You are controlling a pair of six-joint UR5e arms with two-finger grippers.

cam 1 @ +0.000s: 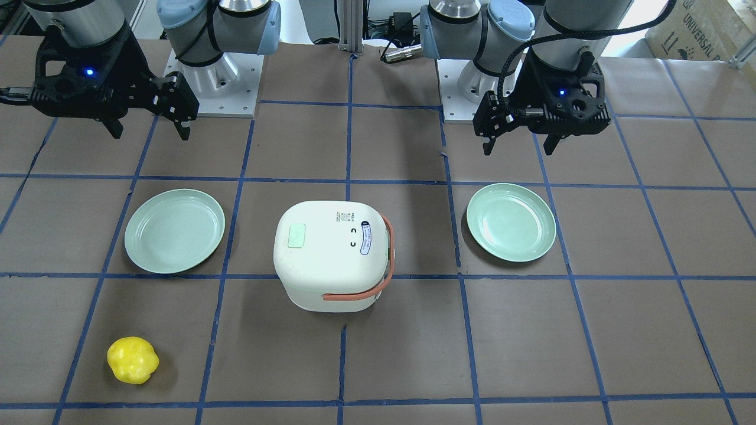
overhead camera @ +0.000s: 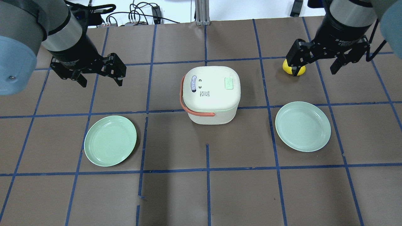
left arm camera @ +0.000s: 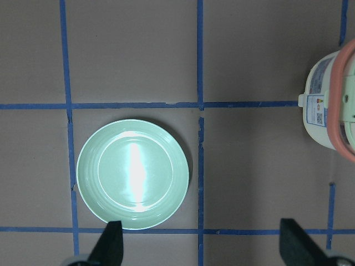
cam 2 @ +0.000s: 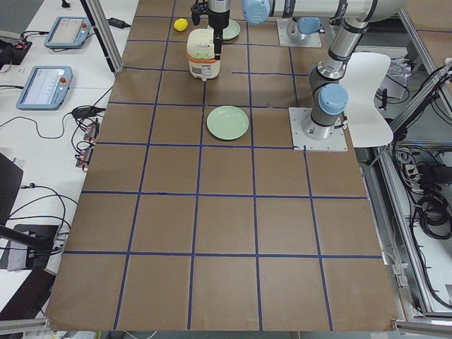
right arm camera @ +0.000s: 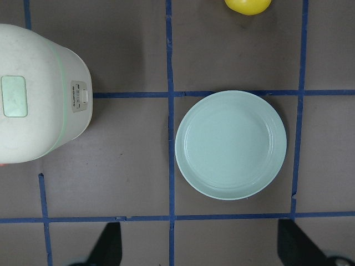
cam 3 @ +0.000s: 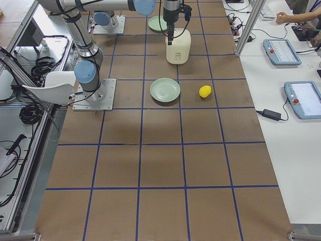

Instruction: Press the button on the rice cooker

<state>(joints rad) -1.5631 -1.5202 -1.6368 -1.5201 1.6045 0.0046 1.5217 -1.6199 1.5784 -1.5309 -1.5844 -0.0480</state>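
Observation:
The cream-white rice cooker (cam 1: 331,254) stands shut at the table's middle, its orange-red strap handle (cam 1: 387,254) folded down around it. It also shows in the overhead view (overhead camera: 212,92). A pale green square patch (overhead camera: 228,83) sits on the lid, and a small latch button (right arm camera: 80,95) shows on its side rim. My left gripper (overhead camera: 102,84) hovers open and empty, well to the cooker's left. My right gripper (overhead camera: 314,72) hovers open and empty, well to its right. In the front view the left gripper (cam 1: 518,149) is on the right and the right gripper (cam 1: 150,134) on the left.
Two pale green plates lie on the table, one (overhead camera: 110,140) below my left gripper and one (overhead camera: 303,126) below my right. A yellow lumpy object (overhead camera: 293,69) lies on the table near the right plate. Brown paper with blue tape lines covers the table (overhead camera: 207,188).

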